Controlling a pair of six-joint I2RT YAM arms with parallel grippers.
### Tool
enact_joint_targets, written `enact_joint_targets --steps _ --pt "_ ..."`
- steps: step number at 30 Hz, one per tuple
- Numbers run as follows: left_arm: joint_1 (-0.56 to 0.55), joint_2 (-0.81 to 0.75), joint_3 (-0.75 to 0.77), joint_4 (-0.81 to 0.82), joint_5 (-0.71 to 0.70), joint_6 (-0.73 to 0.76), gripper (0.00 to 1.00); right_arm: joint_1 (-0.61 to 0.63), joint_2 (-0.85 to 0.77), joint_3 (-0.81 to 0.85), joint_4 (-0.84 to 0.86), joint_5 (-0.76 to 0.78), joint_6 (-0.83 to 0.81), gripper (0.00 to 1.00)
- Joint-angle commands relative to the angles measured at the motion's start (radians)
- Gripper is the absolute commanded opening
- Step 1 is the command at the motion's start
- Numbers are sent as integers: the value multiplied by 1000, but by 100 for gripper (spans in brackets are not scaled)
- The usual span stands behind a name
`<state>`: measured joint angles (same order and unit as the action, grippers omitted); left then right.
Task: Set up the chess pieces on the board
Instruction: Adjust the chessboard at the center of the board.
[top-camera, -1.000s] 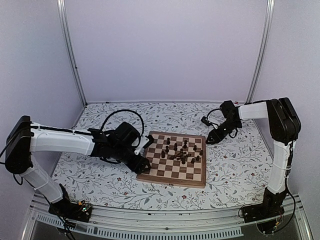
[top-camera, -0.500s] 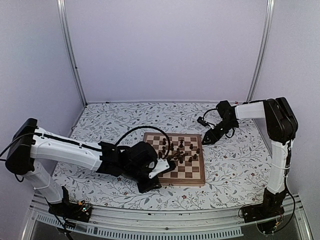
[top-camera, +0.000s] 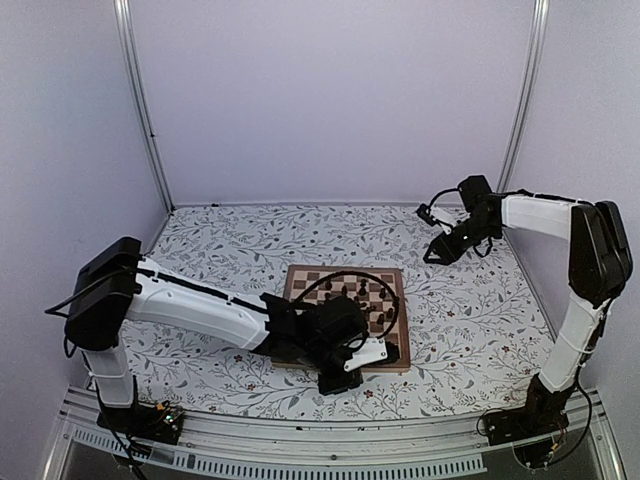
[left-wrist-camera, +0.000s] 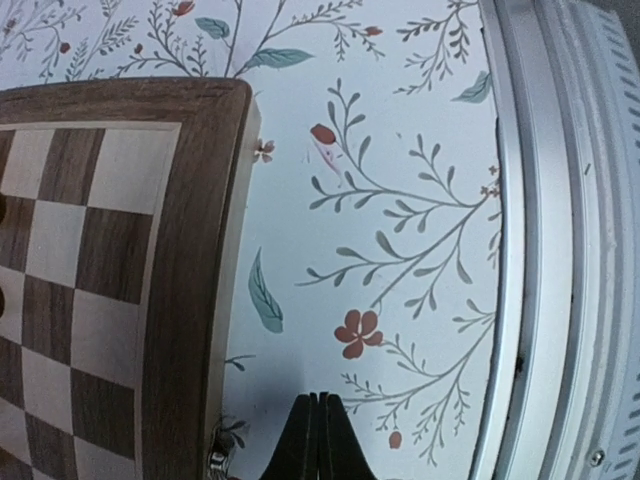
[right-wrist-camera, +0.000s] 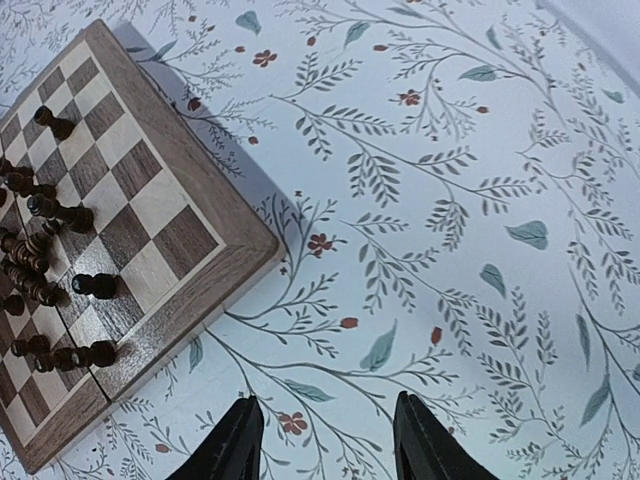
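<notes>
The left end effector (left-wrist-camera: 317, 432) is pinched shut on nothing. It hangs over the table (left-wrist-camera: 400, 200), just beside the near edge of the board (left-wrist-camera: 190, 250). The chess pieces (top-camera: 365, 298) are bunched on the board, on the far side of it. Some lie tipped over, pointing different ways. The right end effector (right-wrist-camera: 327, 400) is partly open and empty, well off to the far right, so the left one is nearer.
</notes>
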<state>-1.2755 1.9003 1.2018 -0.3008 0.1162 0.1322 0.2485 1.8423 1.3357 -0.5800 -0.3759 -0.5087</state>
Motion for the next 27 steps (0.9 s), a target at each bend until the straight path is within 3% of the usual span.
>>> enact_joint_targets --steps 1,13,27 --pt "-26 82 71 -7 5 55 0 -58 -120 -52 53 7 22 49" --pt "0 176 121 -38 -107 60 0 -114 -199 -99 99 -41 40 49" --pt "92 205 167 -14 -88 61 0 -127 -192 -111 101 -83 47 49"
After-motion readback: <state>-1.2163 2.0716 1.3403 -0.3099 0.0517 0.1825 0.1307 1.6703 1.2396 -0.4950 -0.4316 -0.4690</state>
